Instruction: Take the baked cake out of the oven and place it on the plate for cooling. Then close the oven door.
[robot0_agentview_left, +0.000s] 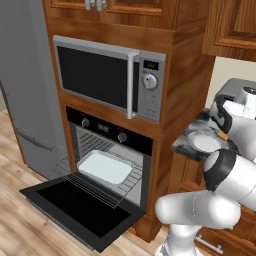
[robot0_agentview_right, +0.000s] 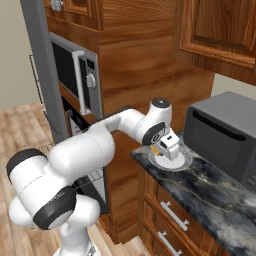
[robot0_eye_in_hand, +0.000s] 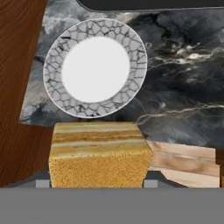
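1. Baked cake (robot0_eye_in_hand: 99, 154), hand view: golden layered block clamped between the gripper's fingertips, hanging above the dark marble counter (robot0_eye_in_hand: 183, 87), near the rim of the empty plate (robot0_eye_in_hand: 95, 68).
2. Left base view: oven door (robot0_agentview_left: 82, 210) lies fully open; a pale baking tray (robot0_agentview_left: 105, 167) rests on the rack inside the oven (robot0_agentview_left: 110, 150).
3. Right base view: gripper (robot0_agentview_right: 164, 149) hovers over the plate, beside a grey toaster box (robot0_agentview_right: 225, 132).

Cake (robot0_eye_in_hand: 98, 153) spongy, matt; counter (robot0_eye_in_hand: 183, 78) glossy marble.
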